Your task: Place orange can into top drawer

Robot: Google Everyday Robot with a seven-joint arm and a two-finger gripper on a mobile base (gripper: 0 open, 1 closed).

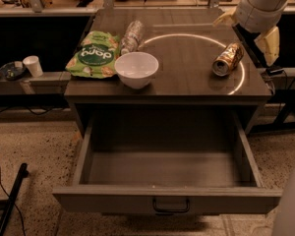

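Gripper hovers, seemingly, beside shiny cylindrical orange can.

Orange can: glossy metal with a silver end. Top drawer: matt grey, looks like painted metal, with a dark metal handle. Cabinet top: smooth and semi-glossy, it mirrors a light ring. White bowl: smooth, slight sheen. Green snack bag: shiny crinkled film. Bottle: clear plastic. Floor: speckled and matt. Gripper, upper right over the cabinet's right edge: smooth cream plastic.
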